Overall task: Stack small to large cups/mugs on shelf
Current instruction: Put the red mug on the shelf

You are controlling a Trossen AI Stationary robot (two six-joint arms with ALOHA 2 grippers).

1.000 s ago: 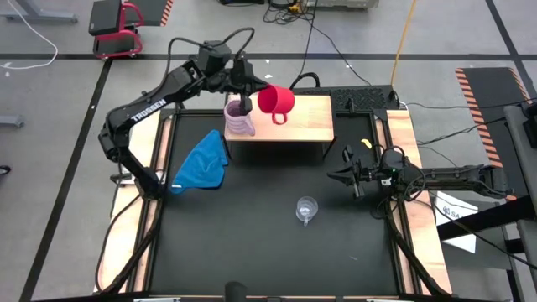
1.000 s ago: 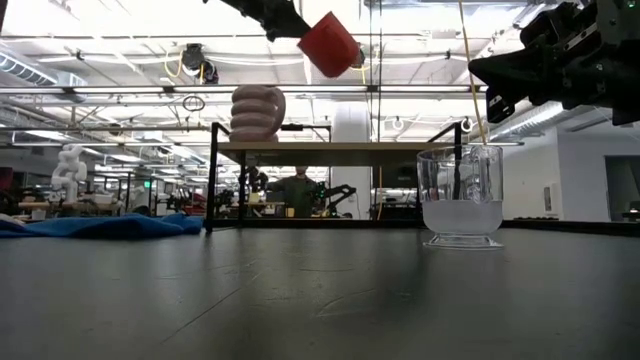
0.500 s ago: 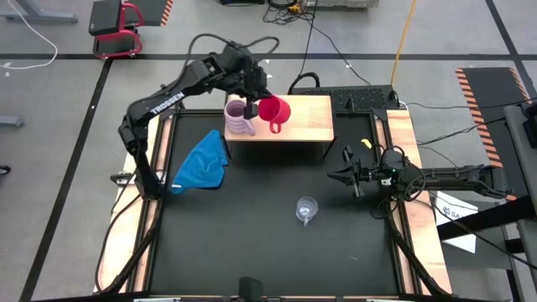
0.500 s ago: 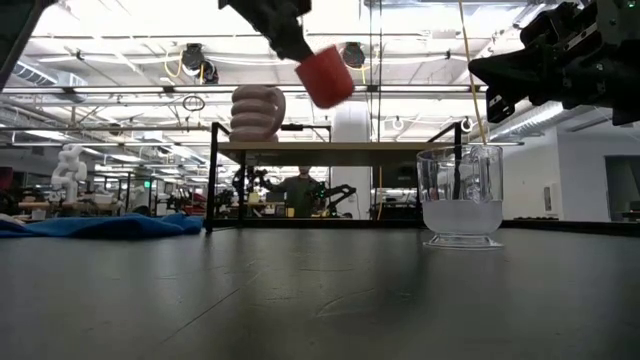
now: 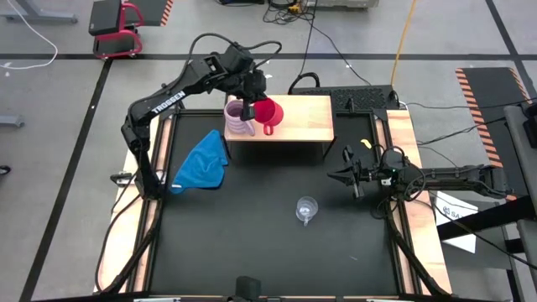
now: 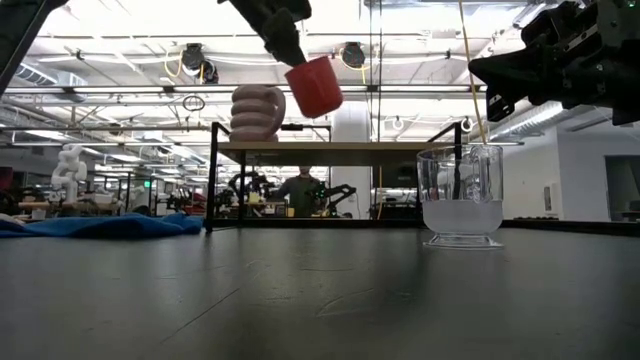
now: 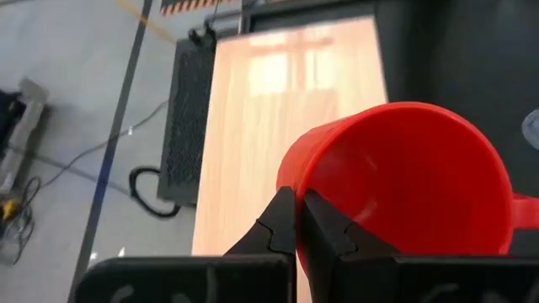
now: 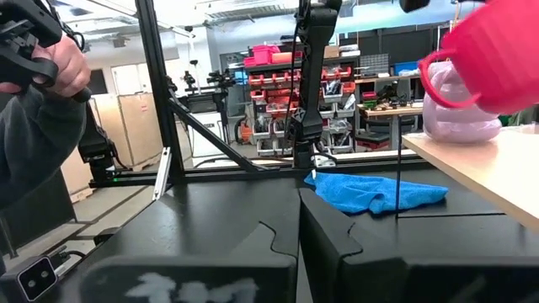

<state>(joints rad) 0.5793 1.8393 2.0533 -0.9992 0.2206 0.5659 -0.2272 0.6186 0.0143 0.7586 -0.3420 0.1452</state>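
So the shelf (image 5: 306,122) at the back of the table is where everything's happening, with the lilac-pink mug (image 5: 239,120) already parked upright near its left end. The change over the last second: the left gripper (image 5: 248,102), clamped on the rim of the red mug (image 5: 268,113), has swung it in from the right and brought it lower, so it now hangs tilted in the air just beside the pink one, near its top edge but not inside it. In the left wrist view the fingers (image 7: 290,220) are pinched tight on the rim with the shelf's wood showing beyond. I'd guess this is the step of setting the red mug down beside the pink one, maybe a third of the way through, and it'll need to level out and come down on the board to the right of the pink mug before dropping, or it could clip the rim and knock it over. The clear glass cup (image 5: 306,208) sits out on the open table, untouched, well apart from the shelf. Over by it, the right gripper (image 5: 347,178) hovers closed and empty, just waiting.
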